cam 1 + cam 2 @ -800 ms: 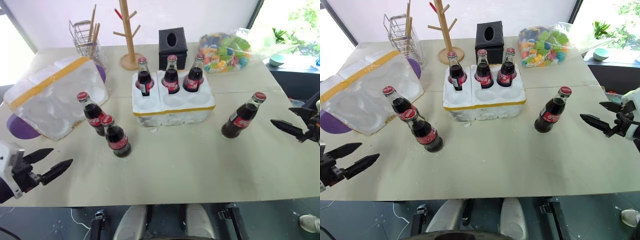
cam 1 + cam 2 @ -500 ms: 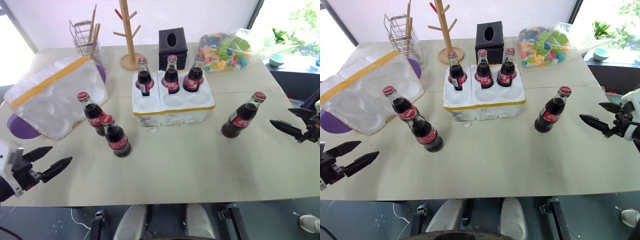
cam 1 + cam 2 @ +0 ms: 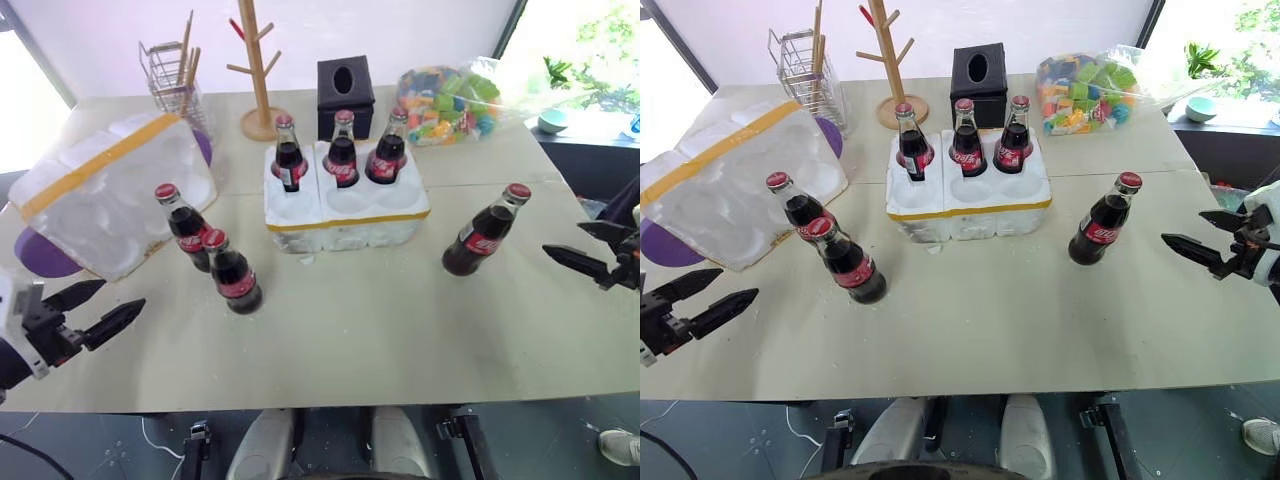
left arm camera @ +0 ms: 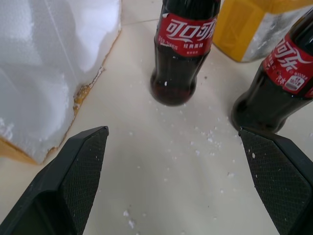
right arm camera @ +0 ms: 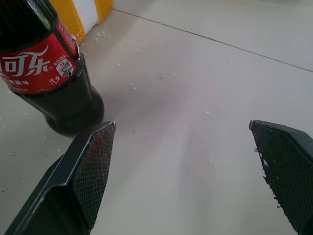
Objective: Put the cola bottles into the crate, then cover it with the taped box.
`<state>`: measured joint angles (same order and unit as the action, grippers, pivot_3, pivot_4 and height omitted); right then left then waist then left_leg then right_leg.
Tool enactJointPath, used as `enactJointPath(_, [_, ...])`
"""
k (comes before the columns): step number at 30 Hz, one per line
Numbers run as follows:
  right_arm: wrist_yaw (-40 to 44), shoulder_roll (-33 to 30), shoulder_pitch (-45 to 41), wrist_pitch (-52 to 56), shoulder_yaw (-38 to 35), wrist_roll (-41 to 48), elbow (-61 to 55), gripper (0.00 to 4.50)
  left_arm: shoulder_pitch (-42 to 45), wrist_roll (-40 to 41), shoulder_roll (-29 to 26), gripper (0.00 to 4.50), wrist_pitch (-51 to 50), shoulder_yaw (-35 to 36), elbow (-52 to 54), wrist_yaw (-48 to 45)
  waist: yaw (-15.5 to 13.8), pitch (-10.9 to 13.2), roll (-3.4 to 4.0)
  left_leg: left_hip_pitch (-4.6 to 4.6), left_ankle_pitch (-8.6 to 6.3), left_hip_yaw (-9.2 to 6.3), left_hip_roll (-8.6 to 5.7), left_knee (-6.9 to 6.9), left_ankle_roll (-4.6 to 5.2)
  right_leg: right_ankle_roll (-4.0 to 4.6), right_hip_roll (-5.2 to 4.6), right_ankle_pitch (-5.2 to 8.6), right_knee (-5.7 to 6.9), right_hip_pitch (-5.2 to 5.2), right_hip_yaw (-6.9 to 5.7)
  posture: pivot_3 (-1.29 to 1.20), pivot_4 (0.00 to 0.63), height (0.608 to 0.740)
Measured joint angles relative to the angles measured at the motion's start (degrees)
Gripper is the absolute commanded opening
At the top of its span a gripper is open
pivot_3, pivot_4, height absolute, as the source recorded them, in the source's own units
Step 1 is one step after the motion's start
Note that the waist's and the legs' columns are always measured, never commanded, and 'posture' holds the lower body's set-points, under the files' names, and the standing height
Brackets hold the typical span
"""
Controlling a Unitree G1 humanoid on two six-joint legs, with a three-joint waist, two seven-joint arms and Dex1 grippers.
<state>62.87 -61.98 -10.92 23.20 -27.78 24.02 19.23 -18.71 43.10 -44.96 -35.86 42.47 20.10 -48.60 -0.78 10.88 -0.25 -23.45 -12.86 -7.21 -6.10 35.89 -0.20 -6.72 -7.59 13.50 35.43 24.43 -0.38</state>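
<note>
The crate (image 3: pixel 345 222) stands mid-table with three cola bottles (image 3: pixel 342 150) in its far row. Two more bottles (image 3: pixel 184 228) (image 3: pixel 232 273) stand on the table to its left, and one (image 3: pixel 484 232) to its right. Further left, the taped box (image 3: pixel 110 190) lies tilted with its hollow side showing. My left gripper (image 3: pixel 118 298) hovers open near the table's front left corner, pointing at the two loose bottles (image 4: pixel 183 54) (image 4: pixel 279 83). At the right edge, my right gripper (image 3: pixel 563 238) is open and level with the lone bottle (image 5: pixel 49 73). Both hold nothing.
Along the far edge stand a wire rack (image 3: pixel 170 65), a wooden peg tree (image 3: pixel 258 70), a black tissue box (image 3: pixel 346 82) and a bag of coloured blocks (image 3: pixel 450 100). A purple plate (image 3: pixel 35 255) lies under the taped box. Foam crumbs dot the table.
My left gripper has edged slightly forward toward the two loose bottles. The right gripper and all bottles stay where they were.
</note>
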Motion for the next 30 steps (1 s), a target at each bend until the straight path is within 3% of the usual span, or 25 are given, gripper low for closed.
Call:
enactJointPath(4, [2.8,-4.0,2.0,5.1,-4.7,2.8,-4.6,4.5,6.3,-0.5,-1.4,4.44,0.4,-3.6,-4.4,-0.8,0.0,0.0,0.05,0.0,0.0,0.0,0.0,0.08,0.0,-0.01,0.01,-0.01,0.07,-0.01,0.0,0.0,0.15,0.739])
enactJointPath(7, [8.5,-7.8,6.5,14.3,-12.6,7.9,-13.5,4.5,13.7,-3.0,-2.9,4.44,1.9,-9.5,-9.5,-2.9,-0.1,0.0,0.14,0.0,0.0,0.01,0.0,0.1,0.01,-0.02,0.04,-0.01,0.14,0.0,-0.01,0.0,0.15,0.739])
enactJointPath(13, [10.1,-11.2,3.0,35.0,-24.4,25.9,-33.7,4.5,27.7,-8.5,-4.1,4.44,6.8,-21.7,-20.6,-9.4,0.6,-0.1,-0.14,0.04,-0.03,0.09,0.13,0.11,0.01,-0.02,0.05,-0.05,0.11,0.0,0.0,0.0,0.15,0.739])
enactJointPath(19, [-1.3,-11.2,-5.4,45.7,-24.1,51.4,-44.1,4.5,39.2,-15.0,-3.7,4.44,12.6,-30.3,-31.7,-13.4,0.0,0.0,-0.2,-0.04,-0.03,0.14,0.09,0.11,0.04,-0.09,-0.05,-0.13,-0.04,0.03,0.02,0.0,0.15,0.739])
enactJointPath(26, [-10.0,-10.6,-5.1,45.0,-19.6,59.6,-48.9,4.5,43.7,-18.4,0.4,4.44,16.8,-32.8,-38.8,-14.2,0.0,0.0,-0.25,-0.1,-0.05,0.21,0.04,0.16,0.09,-0.46,-0.08,-0.35,-0.19,0.03,0.08,0.0,0.15,0.739])
enactJointPath(30, [-11.9,-10.0,-4.5,43.3,-17.5,59.7,-49.5,4.5,44.5,-18.8,0.8,2.77,17.5,-32.8,-39.6,-15.1,0.1,0.0,-0.25,-0.1,-0.04,0.23,0.06,0.2,0.1,-0.46,-0.05,-0.4,-0.17,0.04,0.09,0.0,0.15,0.739])
